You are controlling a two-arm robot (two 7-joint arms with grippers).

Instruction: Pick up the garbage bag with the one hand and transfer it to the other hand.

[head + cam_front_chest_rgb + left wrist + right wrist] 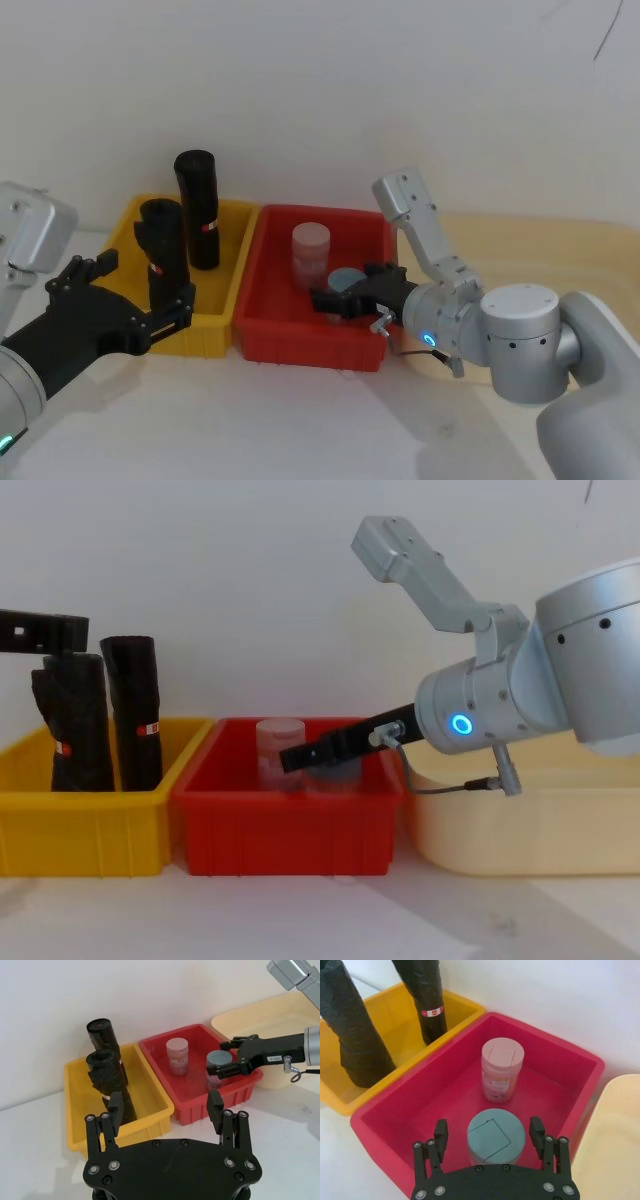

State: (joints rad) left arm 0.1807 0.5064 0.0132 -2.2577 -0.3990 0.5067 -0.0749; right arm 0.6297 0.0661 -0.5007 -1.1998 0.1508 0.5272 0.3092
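A: White wall [300, 80] behind. Where's the garbage bag [163, 245]?
B: Upright in the yellow bin [212, 336]. At that bin's front, the left gripper [165, 1104], spread; past its right side, the right gripper [488, 1126], spread too.

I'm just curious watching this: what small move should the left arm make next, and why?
Probably shift the left gripper sideways until the garbage bag sits between its open fingers: the roll stands in the yellow bin behind one finger, off-centre. The right gripper hovers open over the red bin.
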